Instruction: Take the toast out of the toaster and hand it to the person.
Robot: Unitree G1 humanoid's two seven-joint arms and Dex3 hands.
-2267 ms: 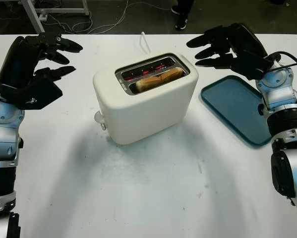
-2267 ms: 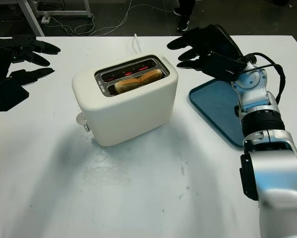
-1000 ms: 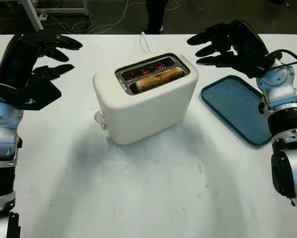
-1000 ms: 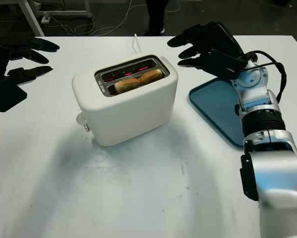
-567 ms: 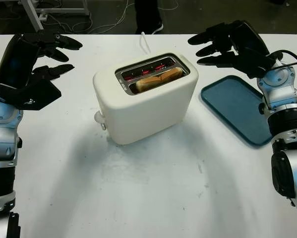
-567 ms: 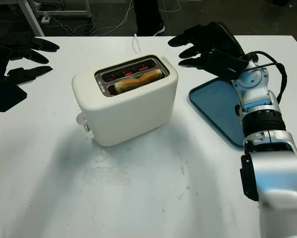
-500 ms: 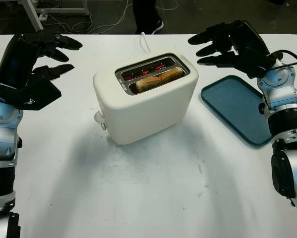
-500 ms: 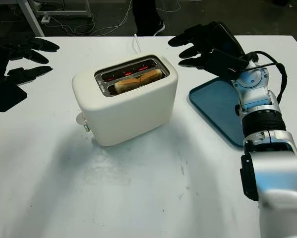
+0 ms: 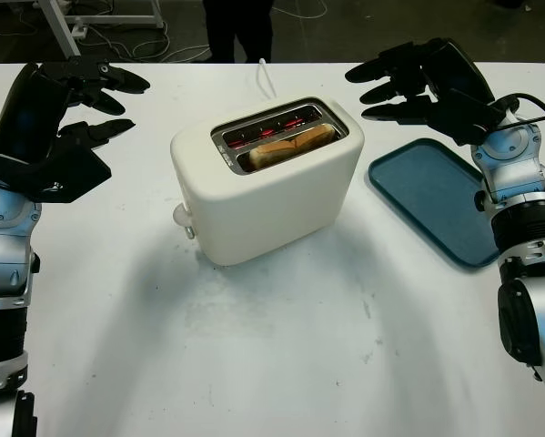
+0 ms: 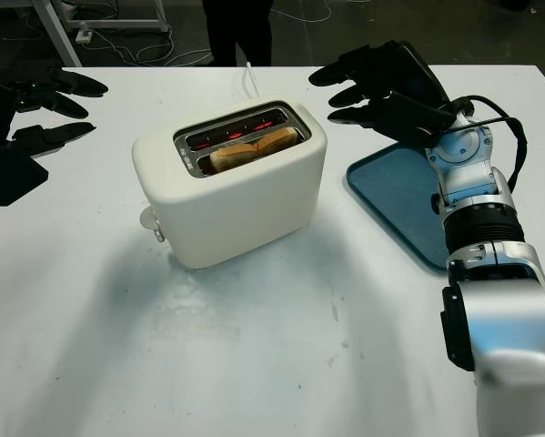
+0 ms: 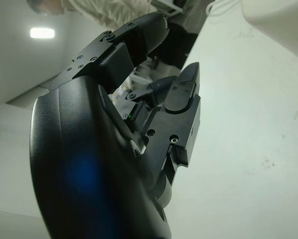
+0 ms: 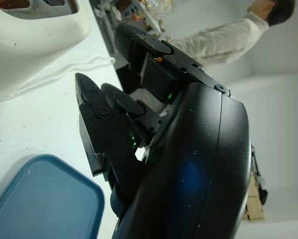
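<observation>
A cream toaster [image 9: 270,182] stands mid-table, its far slot glowing red. A browned slice of toast [image 9: 291,146] sits low in the near slot. My left hand [image 9: 95,102] hovers open above the table, well to the toaster's left. My right hand [image 9: 392,86] hovers open just right of the toaster's far corner, over the tray's far end. Neither hand touches the toaster or the toast. A person [image 9: 238,27] in dark trousers stands at the table's far edge, behind the toaster; a pale sleeve of the person [image 12: 223,42] appears in the right wrist view.
A dark teal tray [image 9: 440,200] lies flat to the right of the toaster. The toaster's white cord [image 9: 266,77] runs off the far edge. A lever knob [image 9: 180,215] sticks out of the toaster's left end. Cables cover the floor beyond the white table [image 9: 281,346].
The person's legs have shifted left along the far edge, from right of the cord to behind the toaster. Both my hands have stayed almost still.
</observation>
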